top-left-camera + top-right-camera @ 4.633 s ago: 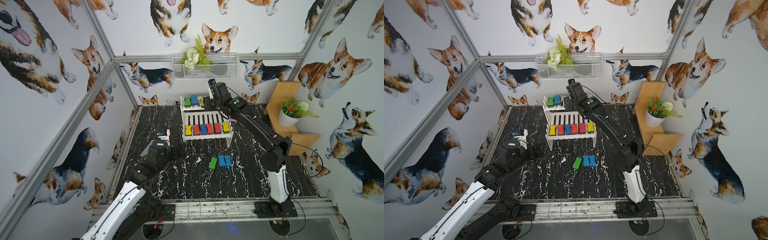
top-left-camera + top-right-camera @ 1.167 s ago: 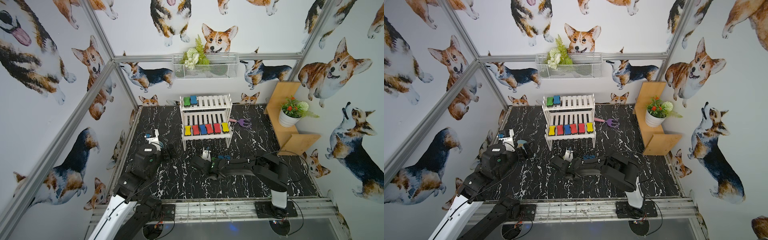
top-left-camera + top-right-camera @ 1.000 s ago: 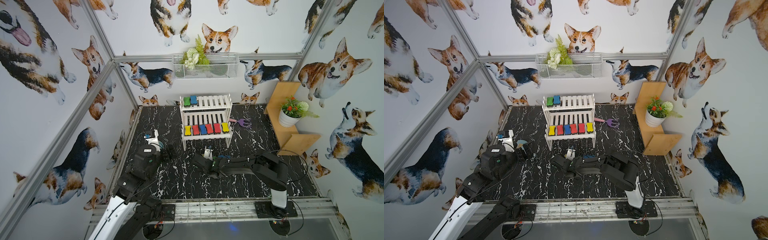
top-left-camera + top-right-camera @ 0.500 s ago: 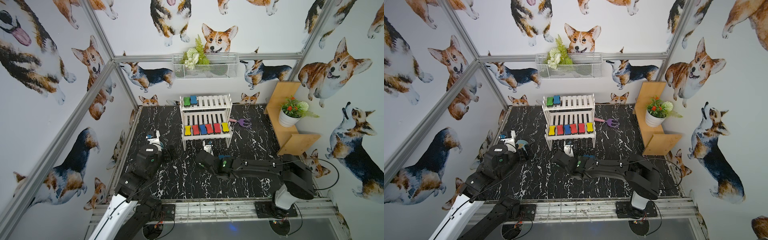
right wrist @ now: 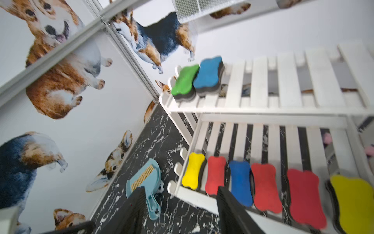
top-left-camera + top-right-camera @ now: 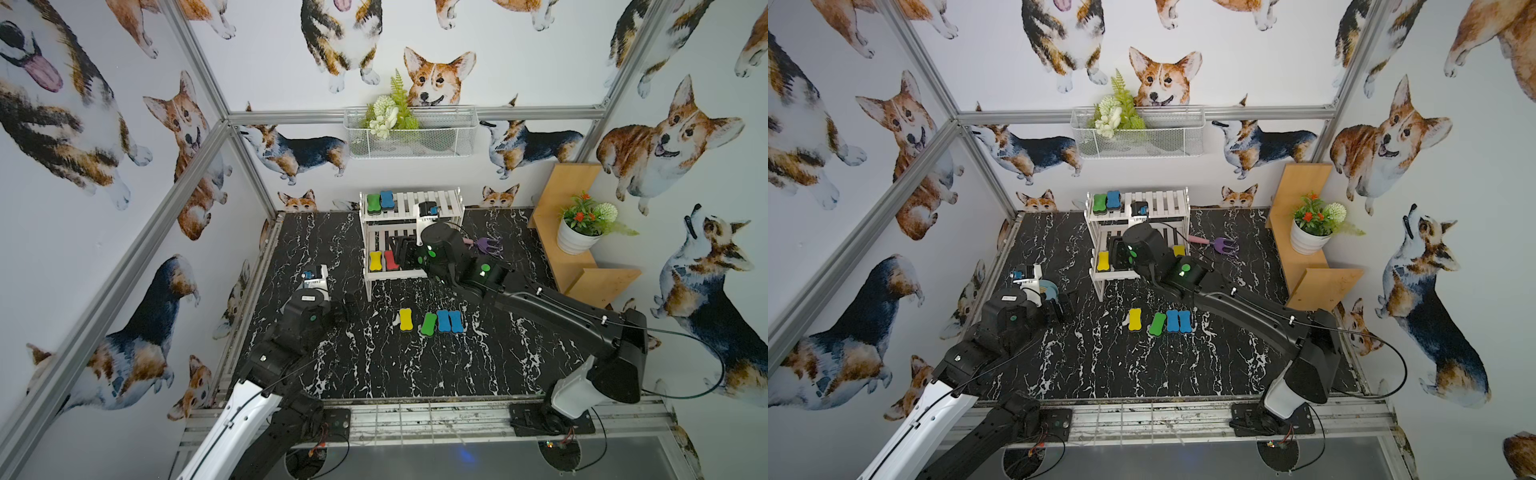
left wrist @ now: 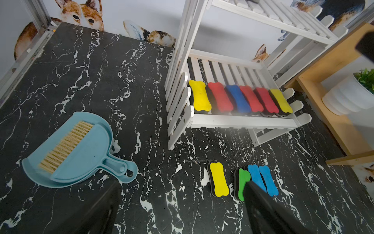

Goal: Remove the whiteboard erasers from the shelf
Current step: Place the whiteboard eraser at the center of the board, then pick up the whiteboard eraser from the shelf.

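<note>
**Hovering over the shelf (image 6: 451,201), right jaws apart and empty**

Stood at upper centre in both top views, backed against the far wall. Bore two whiteboard erasers (image 6: 372,204) at the left end of its top tier, green beside blue, touching. Bore six more in a lower-tier row (image 5: 240,182) along the front edge: yellow, red, blue, red, red, yellow. Hung the right jaws just above the left part of that row, fingers (image 5: 230,212) apart with nothing between. Held the left jaws wide open and empty at centre left of the top views, fingers (image 7: 263,208) over the black marble surface (image 6: 374,365), near a blue dustpan (image 7: 81,150) with its brush. Lay four loose erasers (image 6: 428,323) at frame centre on the surface, before the shelf: yellow apart, then green and two blues packed close.
</note>
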